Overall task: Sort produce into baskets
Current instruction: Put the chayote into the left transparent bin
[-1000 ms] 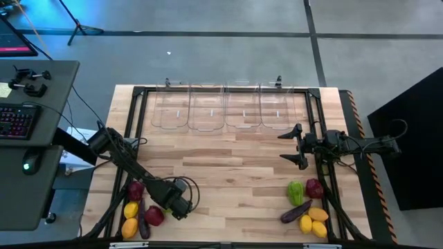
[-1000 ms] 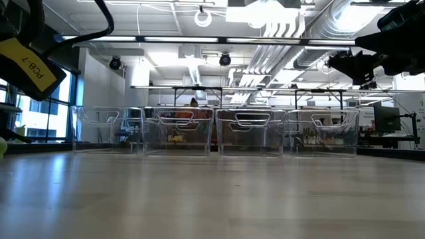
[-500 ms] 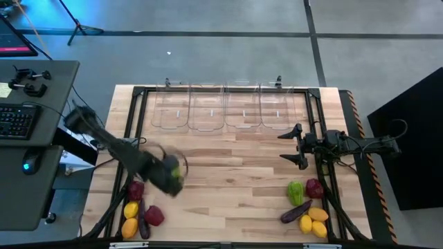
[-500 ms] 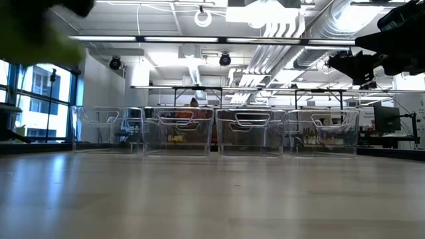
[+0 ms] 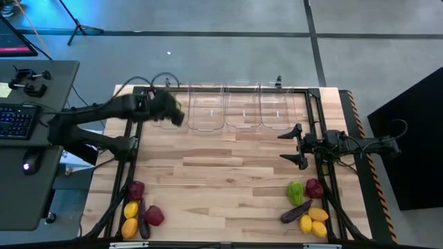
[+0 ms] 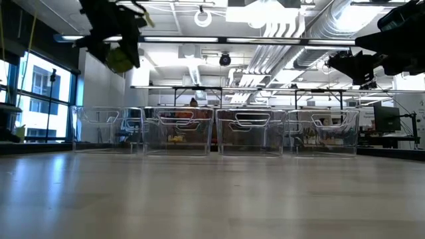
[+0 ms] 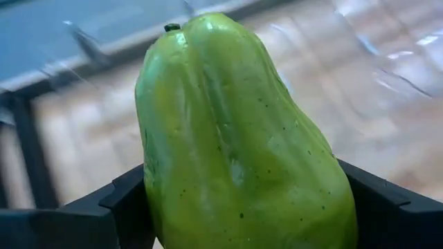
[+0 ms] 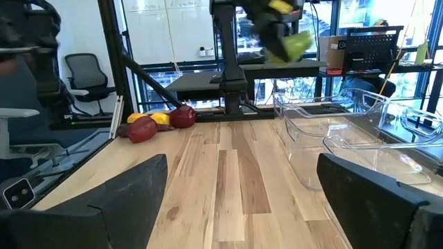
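Left gripper clenched on green pepper, swung up from near-left produce pile to above leftmost basket; drop seems next. Right gripper spread wide, idle, hovering mid-right

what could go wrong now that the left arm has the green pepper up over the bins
The left gripper holds the green pepper high above the leftmost bin. Released from that height, it might bounce out or hit the rim. Only the pepper's lower part sits between the fingers, so it could slip early.
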You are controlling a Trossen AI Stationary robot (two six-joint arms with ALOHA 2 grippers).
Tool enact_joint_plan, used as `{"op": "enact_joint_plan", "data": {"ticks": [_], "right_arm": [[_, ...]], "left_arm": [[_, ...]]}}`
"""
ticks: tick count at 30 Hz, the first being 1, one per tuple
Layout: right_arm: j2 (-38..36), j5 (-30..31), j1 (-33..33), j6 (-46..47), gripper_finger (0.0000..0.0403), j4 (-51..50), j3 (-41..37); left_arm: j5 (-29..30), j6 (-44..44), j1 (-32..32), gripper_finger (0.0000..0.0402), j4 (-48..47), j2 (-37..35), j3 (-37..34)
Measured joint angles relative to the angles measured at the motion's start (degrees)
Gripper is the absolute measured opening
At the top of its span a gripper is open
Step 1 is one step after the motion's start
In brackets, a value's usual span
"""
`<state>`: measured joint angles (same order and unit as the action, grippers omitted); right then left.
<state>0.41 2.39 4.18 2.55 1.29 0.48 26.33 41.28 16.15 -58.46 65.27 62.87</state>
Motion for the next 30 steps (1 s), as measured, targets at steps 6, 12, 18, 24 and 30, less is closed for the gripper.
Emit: {"op": "enact_joint_plan", "data": {"ticks": [6, 12, 18, 24, 30], "right_arm": [[0.0, 0.0, 0.0, 0.0, 0.0362, 0.0, 0.0], [0.0, 0.0, 0.0, 0.0, 0.0362, 0.0, 0.0], [0.0, 0.0, 0.0, 0.0, 0.0362, 0.0, 0.0], [0.0, 0.0, 0.0, 0.0, 0.0362, 0.0, 0.0], [0.0, 0.0, 0.0, 0.0, 0.0362, 0.0, 0.0]], "left_arm": [[0.0, -7.2, 8.9, 0.0316, 2.0, 0.1, 0.0], [-1.8, -14.7, 12.4, 0.0318, 6.1, 0.1, 0.0], [-2.3, -15.5, 14.6, 0.035, 5.8, 0.1, 0.0], [-5.0, -15.5, 15.4, 0.0391, 5.7, 0.1, 0.0], [-10.1, -11.7, 15.4, 0.0398, 5.7, -0.1, 0.0]]}}
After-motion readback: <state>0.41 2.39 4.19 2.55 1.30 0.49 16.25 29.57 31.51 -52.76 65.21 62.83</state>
